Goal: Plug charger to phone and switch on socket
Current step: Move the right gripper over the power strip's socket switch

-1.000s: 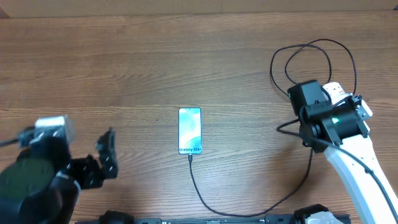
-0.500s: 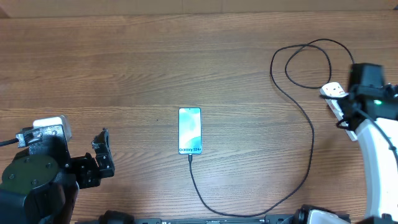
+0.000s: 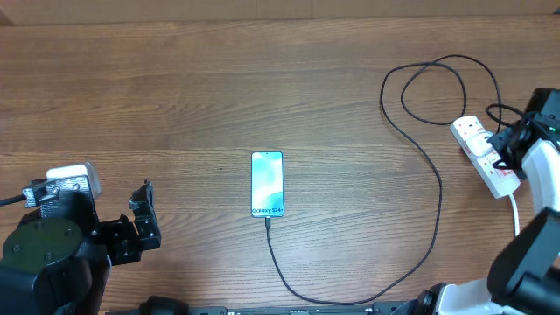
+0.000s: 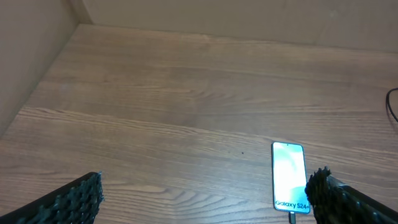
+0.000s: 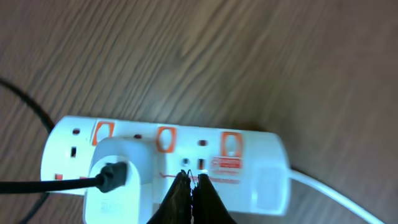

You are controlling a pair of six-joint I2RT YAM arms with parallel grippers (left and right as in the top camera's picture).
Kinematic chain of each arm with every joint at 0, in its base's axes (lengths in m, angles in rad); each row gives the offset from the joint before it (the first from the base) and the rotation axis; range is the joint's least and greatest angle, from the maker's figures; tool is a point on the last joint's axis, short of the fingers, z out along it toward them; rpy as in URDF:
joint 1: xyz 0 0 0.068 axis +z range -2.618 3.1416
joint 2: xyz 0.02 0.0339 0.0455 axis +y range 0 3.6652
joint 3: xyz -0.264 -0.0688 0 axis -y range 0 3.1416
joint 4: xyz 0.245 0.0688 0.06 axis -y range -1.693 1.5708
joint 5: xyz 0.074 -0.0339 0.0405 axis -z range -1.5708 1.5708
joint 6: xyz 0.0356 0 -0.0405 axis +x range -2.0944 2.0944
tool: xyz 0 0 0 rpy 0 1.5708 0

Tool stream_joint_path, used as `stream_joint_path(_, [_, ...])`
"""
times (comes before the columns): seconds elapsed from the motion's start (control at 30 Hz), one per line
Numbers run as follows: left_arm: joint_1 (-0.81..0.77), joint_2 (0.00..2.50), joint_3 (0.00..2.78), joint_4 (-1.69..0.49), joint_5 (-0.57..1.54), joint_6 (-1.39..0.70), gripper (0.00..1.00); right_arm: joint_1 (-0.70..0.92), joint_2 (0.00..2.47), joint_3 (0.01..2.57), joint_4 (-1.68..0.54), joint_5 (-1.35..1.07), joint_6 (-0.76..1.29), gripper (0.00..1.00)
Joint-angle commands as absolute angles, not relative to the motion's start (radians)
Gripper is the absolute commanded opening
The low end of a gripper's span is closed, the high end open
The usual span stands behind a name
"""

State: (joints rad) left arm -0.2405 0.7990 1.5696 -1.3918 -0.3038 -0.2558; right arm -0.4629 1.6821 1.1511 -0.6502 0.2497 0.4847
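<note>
The phone (image 3: 267, 184) lies flat mid-table with its screen lit, and it also shows in the left wrist view (image 4: 289, 177). The charger cable (image 3: 435, 219) runs from the phone's bottom edge, curves along the front, loops at the back right and ends in a white adapter (image 5: 115, 177) on the socket (image 3: 490, 162). The socket (image 5: 261, 168) is a white strip with red switches (image 5: 165, 138). My right gripper (image 5: 191, 177) is shut and empty, its tips over the strip just right of the adapter. My left gripper (image 4: 205, 205) is open and empty, left of the phone.
The socket's thick white cord (image 5: 336, 193) leads off toward the front right. The cable's double loop (image 3: 437, 87) lies on the table behind the socket. A beige wall (image 4: 31, 56) borders the table on the far left.
The right arm swung right, off the strip's near end, and its jaws closed over the socket. The left arm stayed in place, still open.
</note>
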Motion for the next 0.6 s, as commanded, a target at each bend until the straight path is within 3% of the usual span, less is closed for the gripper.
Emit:
stream_joint_path(0.0, [-0.242, 0.795, 1.568, -1.391, -0.321, -0.248, 1.00, -0.461, 1.715, 1.149, -0.607, 0.178, 0.399, 0.04])
stream_joint_path(0.57, [-0.242, 0.795, 1.568, -1.391, -0.321, -0.248, 1.00, -0.461, 1.826, 1.149, -0.479, 0.200, 0.305, 0.04])
